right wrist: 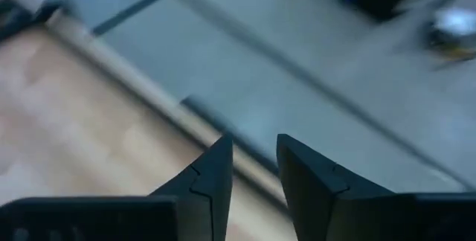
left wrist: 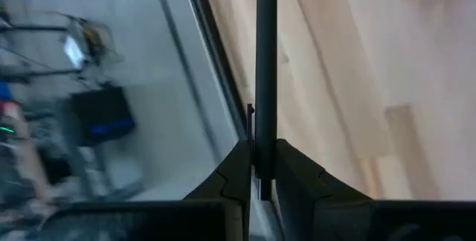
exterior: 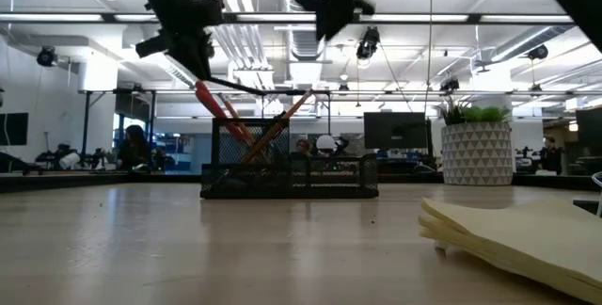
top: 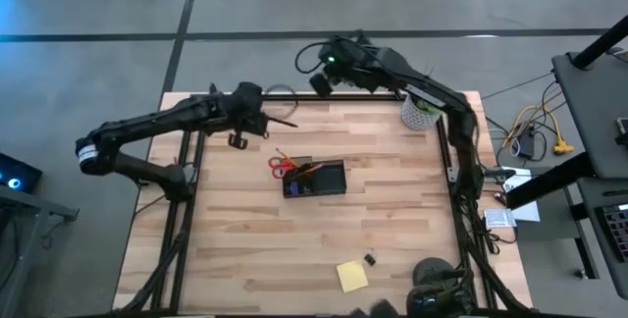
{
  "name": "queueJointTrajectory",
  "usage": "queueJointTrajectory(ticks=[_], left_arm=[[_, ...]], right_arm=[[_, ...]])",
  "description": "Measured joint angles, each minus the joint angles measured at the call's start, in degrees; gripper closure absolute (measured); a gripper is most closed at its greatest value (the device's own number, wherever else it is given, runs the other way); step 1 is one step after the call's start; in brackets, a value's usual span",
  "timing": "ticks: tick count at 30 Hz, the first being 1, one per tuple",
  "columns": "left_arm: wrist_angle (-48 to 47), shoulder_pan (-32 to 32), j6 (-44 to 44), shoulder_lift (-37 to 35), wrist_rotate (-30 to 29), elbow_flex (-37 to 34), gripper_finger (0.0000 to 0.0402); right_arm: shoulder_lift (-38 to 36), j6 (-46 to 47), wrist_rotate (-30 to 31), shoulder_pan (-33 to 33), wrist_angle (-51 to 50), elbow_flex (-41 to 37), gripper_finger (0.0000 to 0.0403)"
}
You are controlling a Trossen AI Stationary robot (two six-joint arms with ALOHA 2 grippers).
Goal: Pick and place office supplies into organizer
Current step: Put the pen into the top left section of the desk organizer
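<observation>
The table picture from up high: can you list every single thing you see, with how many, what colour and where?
Black mesh organizer box: one, table middle.
Red-handled scissors: one, standing in the organizer's left end.
Orange pencils: two, leaning in the organizer.
Yellow sticky-note pad: one, near front edge.
Small black binder clip: one, beside the pad.
Green plant in white pot: one, back right corner.
Thin dark pen: one, held in the left gripper.
Left gripper: shut on the pen, back left.
Right gripper: empty, fingers apart, beyond back edge.
</observation>
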Motion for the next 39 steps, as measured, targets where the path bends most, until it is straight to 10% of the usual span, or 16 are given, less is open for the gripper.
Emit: queueJointTrajectory(ticks=[6,29,39], left_arm=[[0.0,-7.6,6.0,1.5,-8.9,1.4,0.0380],[-5.1,-31.3,10.0,2.1,-18.6,5.3,0.0380],[-5.5,-31.5,14.6,7.0,-26.1,3.0,0.0380]], right_arm=[[-8.3,3.1,12.5,3.8,-0.9,-4.0,0.0300],[-26.2,35.2,12.2,18.8,-9.3,-34.3,0.0300],[-26.1,43.3,11.9,22.5,-8.8,-39.1,0.0302]])
